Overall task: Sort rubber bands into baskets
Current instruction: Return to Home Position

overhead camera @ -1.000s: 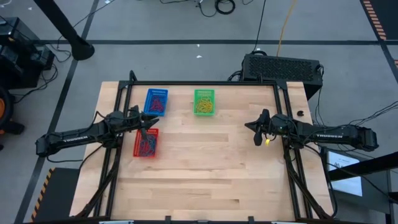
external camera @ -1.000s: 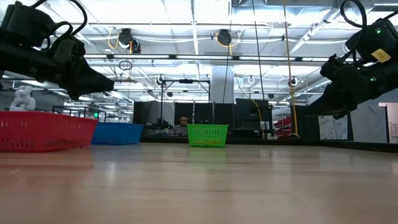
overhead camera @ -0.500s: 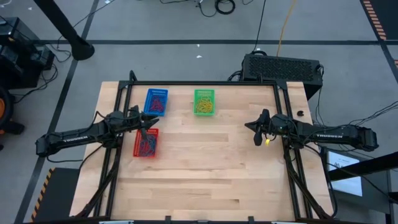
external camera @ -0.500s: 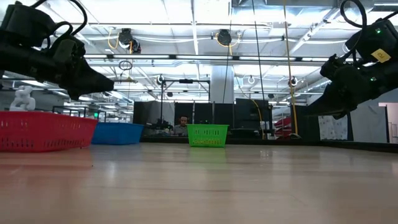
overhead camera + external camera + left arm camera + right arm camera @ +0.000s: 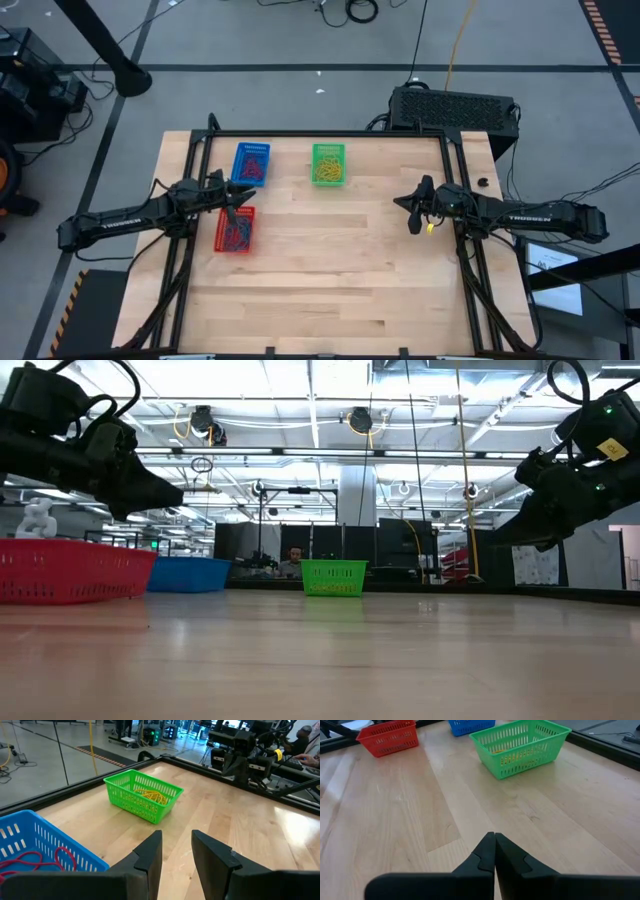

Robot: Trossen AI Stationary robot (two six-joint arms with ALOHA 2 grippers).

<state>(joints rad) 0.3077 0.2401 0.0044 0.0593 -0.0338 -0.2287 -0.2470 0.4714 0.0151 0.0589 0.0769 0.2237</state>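
Lying long axis front-back | blue basket | green basket | red basket

The table is built of pale wood planks, smooth with a soft sheen. The green basket, blue basket and red basket are moulded in glossy plastic mesh. The fingers of the left gripper are finished in matt black.

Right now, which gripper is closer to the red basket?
Left. The left gripper hangs, open, right above the red basket's far end. The right gripper, shut, is far across the table at its opposite side.
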